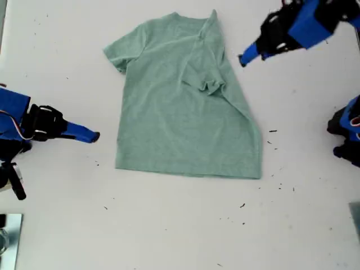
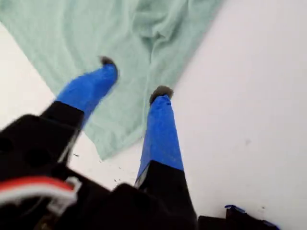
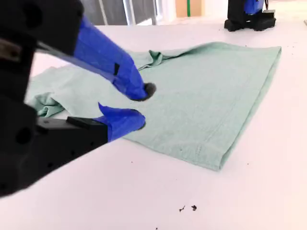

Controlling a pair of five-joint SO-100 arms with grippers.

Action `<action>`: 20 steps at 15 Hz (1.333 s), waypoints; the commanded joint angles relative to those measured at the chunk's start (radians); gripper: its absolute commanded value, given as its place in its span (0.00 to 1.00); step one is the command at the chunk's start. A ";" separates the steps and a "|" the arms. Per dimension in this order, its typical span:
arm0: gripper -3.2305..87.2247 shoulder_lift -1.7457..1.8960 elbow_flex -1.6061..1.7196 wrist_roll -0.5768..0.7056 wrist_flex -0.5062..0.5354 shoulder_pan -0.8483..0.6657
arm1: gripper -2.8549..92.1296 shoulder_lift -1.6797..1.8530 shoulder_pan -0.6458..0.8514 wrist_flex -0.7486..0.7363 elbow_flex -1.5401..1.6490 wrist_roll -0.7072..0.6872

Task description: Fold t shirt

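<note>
The t shirt (image 1: 185, 107) lies spread on the white surface (image 1: 169, 230), neck toward the top of the exterior view and hem toward the bottom. The sleeve on the exterior view's right is folded inward over the chest, so that side runs as a slanted edge down to the hem corner; the other sleeve lies flat and open.

My first claw (image 2: 135, 81) hangs above the shirt's slanted edge with its two blue fingers (image 2: 160, 129) well apart and nothing between them; in the exterior view it sits at the upper right (image 1: 243, 58).

My second claw (image 3: 140, 106) is low beside the shirt's side edge, at the exterior view's left (image 1: 97, 136). Its fingers stand slightly apart and hold nothing. Small dark specks (image 1: 243, 206) dot the surface below the hem.
</note>
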 commanded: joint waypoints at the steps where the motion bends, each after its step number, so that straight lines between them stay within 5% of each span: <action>1: 0.11 0.009 -0.002 -0.011 -0.002 -0.012 | 0.06 0.423 -0.072 -0.206 0.673 0.150; 5: 0.03 0.009 0.000 -0.005 -0.003 -0.025 | 0.06 0.885 -0.149 -0.383 1.293 0.225; 12: 0.03 -0.032 -0.058 -0.072 0.003 -0.023 | 0.06 0.828 -0.153 -0.485 1.388 0.244; 14: 0.03 -0.483 -0.379 -0.081 0.011 -0.043 | 0.06 0.865 -0.152 -0.480 1.401 0.239; 20: 0.03 -1.540 -1.585 0.557 0.469 -0.623 | 0.06 1.173 -0.158 -0.342 1.476 0.252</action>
